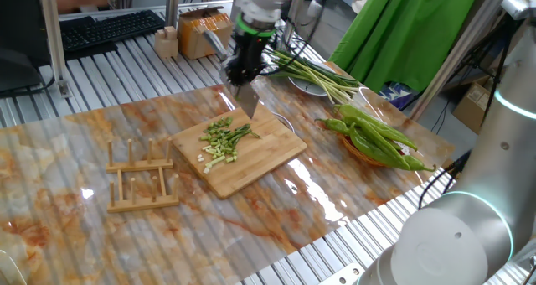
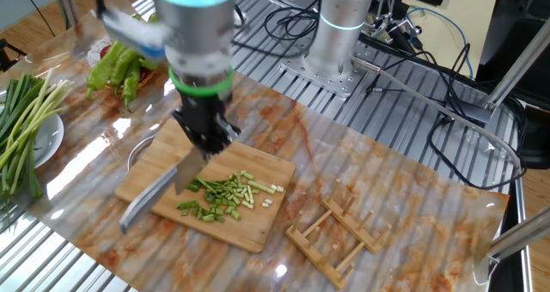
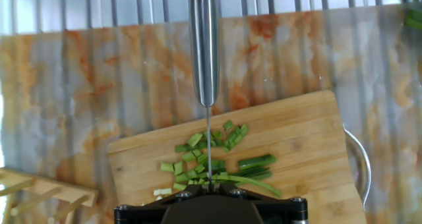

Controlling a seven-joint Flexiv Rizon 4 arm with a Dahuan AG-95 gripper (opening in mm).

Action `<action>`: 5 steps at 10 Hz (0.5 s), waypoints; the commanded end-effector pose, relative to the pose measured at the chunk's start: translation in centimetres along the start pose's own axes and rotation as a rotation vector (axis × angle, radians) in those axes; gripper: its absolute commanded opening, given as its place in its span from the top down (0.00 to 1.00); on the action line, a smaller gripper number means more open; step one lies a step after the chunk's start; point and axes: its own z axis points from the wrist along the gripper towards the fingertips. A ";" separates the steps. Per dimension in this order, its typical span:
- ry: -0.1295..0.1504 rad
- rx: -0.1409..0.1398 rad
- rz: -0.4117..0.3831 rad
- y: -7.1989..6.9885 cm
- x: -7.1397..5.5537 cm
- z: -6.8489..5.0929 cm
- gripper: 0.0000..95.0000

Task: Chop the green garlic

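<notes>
Marbled worktop (image 1: 67,151) carries, from the left in one fixed view, a wooden rack (image 1: 141,178), then a wooden cutting board (image 1: 251,163) with the green garlic (image 1: 222,140) chopped at its middle. Above it the fingers (image 1: 241,67) clamp a knife (image 1: 249,103), blade down. Green peppers (image 1: 377,134) lie far right.
</notes>
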 end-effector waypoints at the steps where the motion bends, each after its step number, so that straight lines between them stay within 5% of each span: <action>1: 0.027 -0.015 -0.034 0.0 -0.5 0.9 1.00; 5: 0.016 0.000 -0.066 -0.2 -1.2 3.1 1.00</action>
